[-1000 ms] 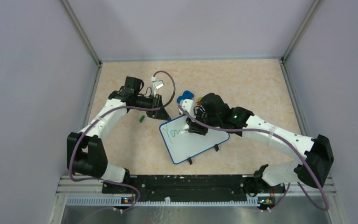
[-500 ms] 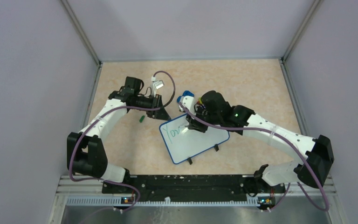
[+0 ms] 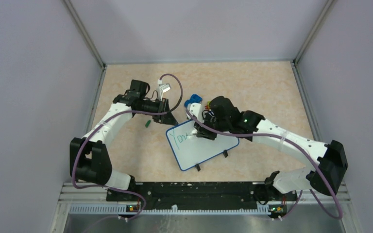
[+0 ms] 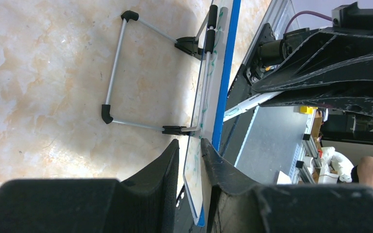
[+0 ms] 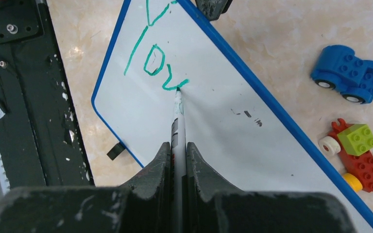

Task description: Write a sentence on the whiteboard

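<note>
Marbled tabletop point(image 3: 272, 87) bears whiteboard point(image 3: 205, 151), right claw's point(image 5: 177, 145) pen point(image 5: 178, 104) tip touching it.

Two brick-built toy cars, blue point(image 5: 348, 74) and red-with-green point(image 5: 358, 156), are set side by side on the beige marbled surface point(image 3: 252, 87); a small green item point(image 3: 147, 123) is laid well apart.

Blue toy car point(image 5: 348, 73) and red toy car point(image 5: 357, 155) sit just beside the whiteboard point(image 5: 233, 145) — bare tabletop point(image 3: 262, 87) beyond.
</note>
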`<state>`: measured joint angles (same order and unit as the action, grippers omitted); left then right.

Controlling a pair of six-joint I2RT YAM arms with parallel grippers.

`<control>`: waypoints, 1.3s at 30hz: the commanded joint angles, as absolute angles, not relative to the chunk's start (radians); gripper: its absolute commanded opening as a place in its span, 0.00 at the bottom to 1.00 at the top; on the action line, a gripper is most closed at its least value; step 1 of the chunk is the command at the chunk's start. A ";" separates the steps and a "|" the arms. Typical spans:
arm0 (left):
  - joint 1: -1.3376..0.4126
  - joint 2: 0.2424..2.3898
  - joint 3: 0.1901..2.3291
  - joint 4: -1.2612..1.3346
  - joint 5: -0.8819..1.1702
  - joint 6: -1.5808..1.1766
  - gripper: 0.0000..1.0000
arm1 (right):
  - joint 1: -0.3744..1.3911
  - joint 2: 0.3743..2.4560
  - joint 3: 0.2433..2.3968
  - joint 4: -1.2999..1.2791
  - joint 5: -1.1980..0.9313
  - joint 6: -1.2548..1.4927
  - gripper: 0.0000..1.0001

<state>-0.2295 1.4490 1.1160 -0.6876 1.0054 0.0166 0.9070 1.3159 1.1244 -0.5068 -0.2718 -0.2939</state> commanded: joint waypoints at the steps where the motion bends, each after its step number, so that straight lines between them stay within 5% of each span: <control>1: -0.230 1.445 1.112 -0.664 1.017 0.014 0.28 | 0.911 1.317 1.100 -0.509 -0.271 -0.314 0.00; 13: -0.212 1.448 1.138 -0.669 1.038 0.014 0.36 | 0.905 1.276 1.131 -0.553 -0.285 -0.307 0.00; 21: -0.178 1.399 1.215 -0.636 1.074 0.008 0.56 | 0.886 1.232 1.171 -0.572 -0.312 -0.295 0.00; 39: -0.253 1.386 1.163 -0.672 1.064 0.071 0.50 | 0.879 1.221 1.133 -0.504 -0.233 -0.285 0.00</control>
<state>-0.2401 1.4132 1.1694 -0.6674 1.0542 0.0410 0.8806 1.2503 1.1213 -0.5213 -0.2386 -0.2916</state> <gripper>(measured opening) 0.512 0.094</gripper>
